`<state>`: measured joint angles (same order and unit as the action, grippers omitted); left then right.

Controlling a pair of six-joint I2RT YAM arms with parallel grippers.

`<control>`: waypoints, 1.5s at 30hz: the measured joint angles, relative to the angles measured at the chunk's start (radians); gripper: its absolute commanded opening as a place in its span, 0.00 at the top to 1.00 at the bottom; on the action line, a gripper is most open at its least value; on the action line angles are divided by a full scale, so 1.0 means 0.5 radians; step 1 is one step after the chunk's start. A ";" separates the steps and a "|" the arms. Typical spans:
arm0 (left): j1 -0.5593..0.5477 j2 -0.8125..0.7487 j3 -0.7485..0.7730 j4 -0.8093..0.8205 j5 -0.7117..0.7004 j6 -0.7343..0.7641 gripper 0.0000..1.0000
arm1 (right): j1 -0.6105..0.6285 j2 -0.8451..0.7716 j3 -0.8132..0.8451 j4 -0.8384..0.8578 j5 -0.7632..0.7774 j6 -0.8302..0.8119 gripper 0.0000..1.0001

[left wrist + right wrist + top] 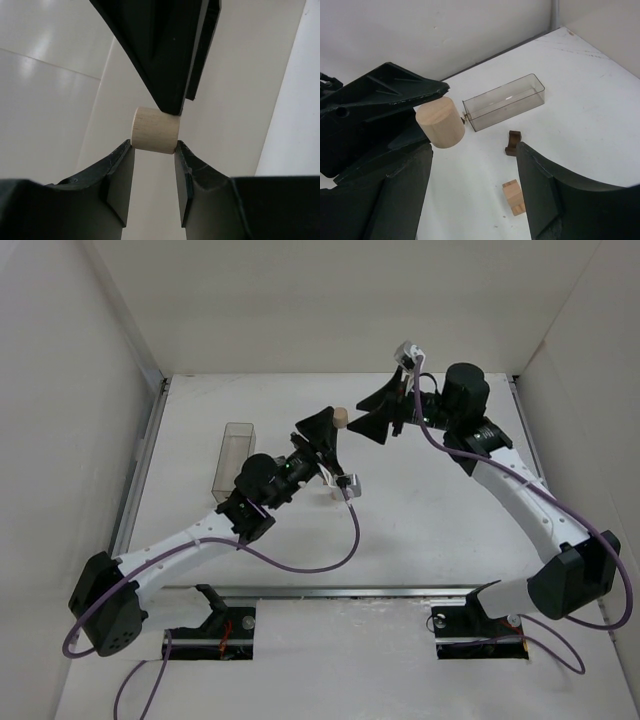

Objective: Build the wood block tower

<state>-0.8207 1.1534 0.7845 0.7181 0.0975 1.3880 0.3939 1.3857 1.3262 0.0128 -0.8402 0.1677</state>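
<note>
My left gripper [335, 428] is shut on a pale wooden cylinder [340, 418] and holds it by the fingertips above the table. In the left wrist view the cylinder [155, 130] sits between the tips of the gripper [153, 146]. My right gripper [363, 415] is open right beside the cylinder, and one of its fingers [165, 50] touches the cylinder's top edge. In the right wrist view the cylinder [440, 122] hangs at the left finger of my open gripper [475, 185]. A dark brown arch block [513, 142] and a pale tan notched block [514, 197] lie apart on the table.
A clear rectangular plastic box [235, 460] lies left of centre; it also shows in the right wrist view [505, 101]. White walls enclose the table on three sides. A small pale block [336, 492] shows under the left wrist.
</note>
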 measured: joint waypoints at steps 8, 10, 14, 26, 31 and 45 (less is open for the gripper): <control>-0.031 0.000 -0.012 0.131 -0.050 0.084 1.00 | 0.114 -0.007 0.000 0.011 0.050 -0.047 0.27; -0.031 0.000 -0.012 0.146 -0.053 0.092 1.00 | 0.124 -0.010 0.000 0.030 0.065 -0.059 0.27; -0.040 0.000 -0.013 0.157 -0.061 0.101 1.00 | 0.142 -0.010 0.000 0.050 0.088 -0.066 0.27; -0.049 0.000 -0.038 0.156 -0.078 0.108 1.00 | 0.177 -0.010 0.000 0.139 0.122 -0.080 0.45; -0.048 0.000 -0.047 0.165 -0.097 0.110 1.00 | 0.187 -0.010 0.000 0.141 0.114 -0.079 0.63; -0.049 0.000 -0.052 0.170 -0.109 0.101 0.31 | 0.190 -0.007 -0.009 0.197 0.111 -0.080 1.00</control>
<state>-0.8452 1.1534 0.7586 0.8032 0.0429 1.4384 0.4889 1.3823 1.3216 0.1112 -0.7849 0.1276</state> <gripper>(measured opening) 0.637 0.394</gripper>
